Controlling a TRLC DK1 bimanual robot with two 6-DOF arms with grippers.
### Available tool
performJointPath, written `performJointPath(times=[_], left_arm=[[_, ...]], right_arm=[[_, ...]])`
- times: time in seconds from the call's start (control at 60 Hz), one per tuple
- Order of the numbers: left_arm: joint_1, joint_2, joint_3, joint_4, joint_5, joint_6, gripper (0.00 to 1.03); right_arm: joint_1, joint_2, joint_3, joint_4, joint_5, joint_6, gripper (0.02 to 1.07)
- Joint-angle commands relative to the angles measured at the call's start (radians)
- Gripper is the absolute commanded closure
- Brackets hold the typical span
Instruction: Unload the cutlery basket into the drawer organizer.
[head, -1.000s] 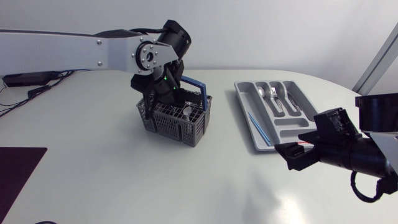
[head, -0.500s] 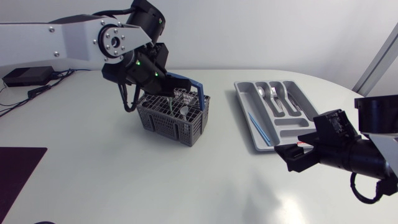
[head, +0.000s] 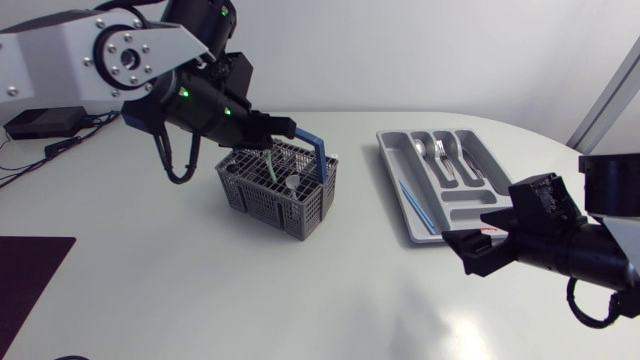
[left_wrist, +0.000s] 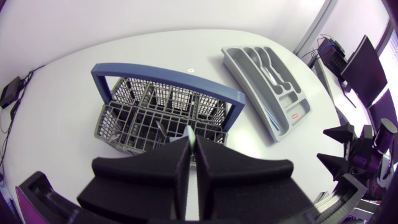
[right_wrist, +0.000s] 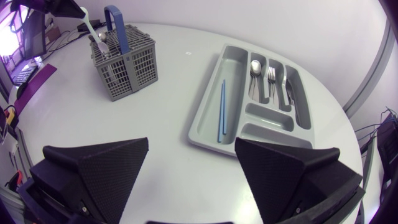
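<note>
1. A thin pale utensil (head: 272, 168) is being held by the left gripper (left_wrist: 193, 144). The fingers are pressed narrowly together on its upper end from both sides.
2. The utensil is hanging tilted over the cutlery basket (head: 285, 205), close beside the blue handle (head: 318, 150). Its lower end is at or just inside the basket's top grid; which of the two cannot be told.
3. The basket is standing on the table (head: 200, 290), well apart from the drawer organizer (head: 455, 196), which is lying toward the right arm's side.
4. A spoon (right_wrist: 255, 65) and a fork (right_wrist: 272, 74) are being kept in the organizer's long slots, and blue sticks (right_wrist: 221, 112) in its wide side slot.
5. The right gripper (right_wrist: 191, 144) is being held wide open with nothing in it, near the organizer's closest corner.
6. The utensil is being judged light, slim and probably plastic, so somewhat springy rather than stiff.
7. Its smooth shaft is likely to swivel or slip between the flat fingers, since it is being pinched near one end. A hold nearer the middle of the shaft would probably steady it.
8. Little squeeze is being called for, since a hard one could bend it.
9. The handle is being judged the main snag on the way to the organizer.
</note>
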Motion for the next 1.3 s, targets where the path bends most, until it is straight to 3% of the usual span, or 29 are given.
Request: performJointPath(times=[0.0,0.367,0.667,0.967,1.283], left_arm=[[0.0,-0.047,-0.031,0.011,0.012,-0.007,1.0],[-0.068,-0.185,-0.044,-0.01,0.016,0.085,1.0],[-0.048,-0.173,-0.016,-0.026,0.314,0.243,1.0],[-0.108,-0.07,0.016,-0.022,0.542,0.398,1.0],[-0.186,0.039,0.09,-0.096,0.648,0.58,1.0]], right_arm=[[0.018,-0.025,-0.016,0.002,-0.003,-0.026,0.07],[0.092,-0.116,-0.003,-0.012,0.02,-0.105,0.07],[0.254,-0.15,0.071,-0.082,0.013,-0.172,0.07],[0.287,-0.087,0.159,-0.099,-0.109,-0.217,0.07],[0.274,-0.001,0.208,-0.178,-0.284,-0.349,0.12]])
